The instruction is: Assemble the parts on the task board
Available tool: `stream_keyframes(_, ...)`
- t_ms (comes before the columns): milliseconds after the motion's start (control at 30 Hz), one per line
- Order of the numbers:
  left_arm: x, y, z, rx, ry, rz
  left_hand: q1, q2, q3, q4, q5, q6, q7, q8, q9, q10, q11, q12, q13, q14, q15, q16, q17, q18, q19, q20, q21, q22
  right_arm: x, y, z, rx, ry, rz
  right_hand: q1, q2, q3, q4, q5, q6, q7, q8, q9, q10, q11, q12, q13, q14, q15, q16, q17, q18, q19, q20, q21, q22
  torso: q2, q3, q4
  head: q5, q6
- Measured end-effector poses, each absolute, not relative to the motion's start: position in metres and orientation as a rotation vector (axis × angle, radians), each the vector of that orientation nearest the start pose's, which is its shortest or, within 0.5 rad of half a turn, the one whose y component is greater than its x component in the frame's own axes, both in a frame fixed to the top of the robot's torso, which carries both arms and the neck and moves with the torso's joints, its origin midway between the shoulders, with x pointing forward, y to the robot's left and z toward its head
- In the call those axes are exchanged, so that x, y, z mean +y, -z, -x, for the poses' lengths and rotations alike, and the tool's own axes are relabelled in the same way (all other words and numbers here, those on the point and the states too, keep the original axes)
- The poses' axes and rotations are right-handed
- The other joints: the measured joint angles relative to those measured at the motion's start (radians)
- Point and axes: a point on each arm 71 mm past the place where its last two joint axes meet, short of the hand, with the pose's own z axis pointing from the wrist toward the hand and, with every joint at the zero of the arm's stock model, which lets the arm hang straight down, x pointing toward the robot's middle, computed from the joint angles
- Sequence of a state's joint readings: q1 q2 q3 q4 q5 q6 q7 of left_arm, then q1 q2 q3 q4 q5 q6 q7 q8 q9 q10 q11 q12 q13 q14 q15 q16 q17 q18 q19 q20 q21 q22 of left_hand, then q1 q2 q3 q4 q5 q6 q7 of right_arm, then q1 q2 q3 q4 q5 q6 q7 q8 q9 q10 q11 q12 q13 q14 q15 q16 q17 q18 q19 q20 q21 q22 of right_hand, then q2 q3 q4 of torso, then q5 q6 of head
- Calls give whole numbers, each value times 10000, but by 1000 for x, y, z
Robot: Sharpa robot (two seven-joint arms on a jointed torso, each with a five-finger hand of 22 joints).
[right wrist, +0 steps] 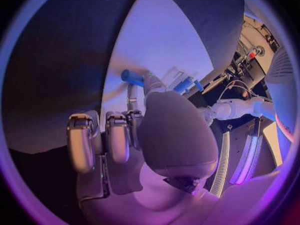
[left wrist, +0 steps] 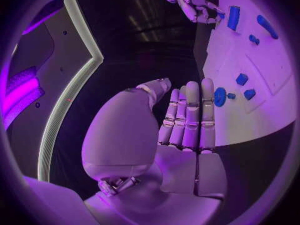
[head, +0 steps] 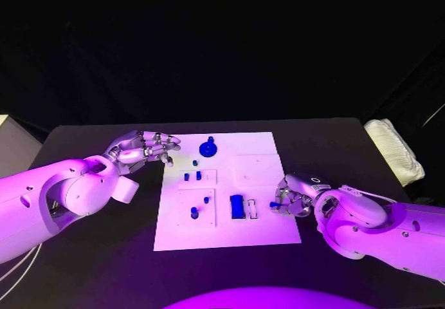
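A: Two hands over the worktop — which one busy?

B: Right hand, lower right of the frame, at the right edge of the task board. Pinching a small blue peg between thumb and fingertip, other fingers bent.

A: And the left hand?

B: Upper left, just off the board's top left corner. Holding nothing; fingers straight and laid side by side in the left wrist view, thumb bent alongside.

A: Step in hand?

B: Probably carrying that peg to its seat, not yet placed. Hard to tell which seat; perhaps somewhere by the blue block standing just left of the peg.

A: Elsewhere on the board?

B: Round blue knob near the top edge, three small blue pieces below it, another blue piece lower left.

A: Next move?

B: Likely lining the peg upright over an open hole, then lowering slowly without loosening the pinch. Needs care near the block — easy to nudge.
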State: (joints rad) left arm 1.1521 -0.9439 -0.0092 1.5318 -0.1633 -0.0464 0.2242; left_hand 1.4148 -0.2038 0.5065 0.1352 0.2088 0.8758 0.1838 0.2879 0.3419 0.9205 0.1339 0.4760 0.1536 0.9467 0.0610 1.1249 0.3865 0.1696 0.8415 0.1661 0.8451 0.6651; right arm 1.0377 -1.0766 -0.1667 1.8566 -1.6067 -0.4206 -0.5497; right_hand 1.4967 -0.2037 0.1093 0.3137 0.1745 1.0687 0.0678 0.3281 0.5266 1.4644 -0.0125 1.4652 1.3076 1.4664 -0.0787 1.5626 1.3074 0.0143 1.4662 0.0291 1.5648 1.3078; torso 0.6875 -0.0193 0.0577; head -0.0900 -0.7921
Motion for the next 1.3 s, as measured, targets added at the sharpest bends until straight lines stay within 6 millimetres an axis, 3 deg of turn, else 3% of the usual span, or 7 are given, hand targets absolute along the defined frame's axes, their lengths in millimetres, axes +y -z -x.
stream_keyframes(133, 240, 197, -473, 17260, 15566, 10113, 0, 0, -3, 2, 0, 0, 0, 0, -2, 0, 0, 0, -2, 0, 0, 0, 2, 0, 0, 0, -13, -9, -234, 262, -368, 18776, -3266, 12, 198, -176, 344, 343, 514, 96, 43, -78, -714, 1, 1, -53, 0, 1, 0, 0, 0, 0, 0, 0, 0, 0, -6, 0, -7, 6, -6)
stream_keyframes(300, 240, 197, -473, 17271, 15554, 10117, 0, 0, -43, 43, 0, 0, 0, 0, -13, 0, 0, 0, -12, 0, 0, 0, 18, 1, 0, 0, -41, -33, -232, 262, -366, 18716, -3279, 13, 86, -449, 920, 780, 1833, 217, -5, -78, -742, 5, 6, -54, 0, 1, 1, 0, 0, 0, 0, 0, 0, -1, -9, 0, -8, 10, 14)
stream_keyframes(567, 240, 197, -473, 17283, 15543, 10122, 0, 0, -43, 43, 0, 0, 0, 0, -12, 0, 0, 0, -11, 0, 0, 0, 17, 0, 2, -2, -41, -33, -236, 262, -363, 18878, -3611, -1312, -710, -467, 2402, 396, 2992, 148, -35, 129, -701, 4, 7, -54, 0, 1, 1, 0, 0, 1, 0, 0, 0, -2, -11, -7, -7, 17, 44)
stream_keyframes(767, 240, 197, -473, 17297, 15534, 10128, 0, 0, -43, 43, 0, 0, 0, 0, -13, 0, 0, 0, -11, 0, 0, 0, 17, 0, 36, -36, -40, -33, -233, 260, -360, 19242, -4205, -2878, -1478, -430, 2811, 103, 2978, -24, -90, 437, -281, -13, 23, -53, -1, 1, 1, 0, 0, 0, 0, 0, 0, -3, -9, -12, 0, 18, 63)
stream_keyframes(833, 240, 197, -473, 17302, 15532, 10129, 0, 0, -43, 43, 0, 0, 0, 0, -13, 0, 0, 0, -11, 0, 0, 0, 17, 0, 36, -36, -40, -33, -230, 257, -360, 19263, -4453, -3390, -1670, -426, 3461, -531, 2737, -48, -67, 438, -251, -13, 23, -36, -1, 0, 1, 0, 0, 0, 0, 0, 0, -3, -8, -11, 0, 14, 65)
stream_keyframes(1100, 239, 197, -472, 17320, 15543, 10126, 0, 0, -42, 42, 0, 0, 0, 0, -12, 0, 0, 0, -10, 0, 0, 0, 16, 0, 36, -36, -40, -32, -218, 255, -361, 19454, -5180, -4862, -2351, -448, 4109, -1213, 2273, -110, -76, 520, -180, 25, -15, -9, -1, 0, 1, 0, 0, 0, 0, 0, 0, -4, 0, -12, 0, 5, 46)
stream_keyframes(1300, 239, 197, -472, 17329, 15543, 10127, 0, 0, -42, 42, 0, 0, 0, 0, -12, 0, 0, 0, -10, 0, 0, 0, 15, 0, 36, -36, -39, -32, -213, 257, -361, 19465, -5409, -5575, -2828, -371, 4145, -1387, 1360, -111, -75, 537, -155, 25, -15, 117, -1, 1, 0, 0, 0, 0, 0, 0, 0, -4, 3, -5, -1, 4, 30)
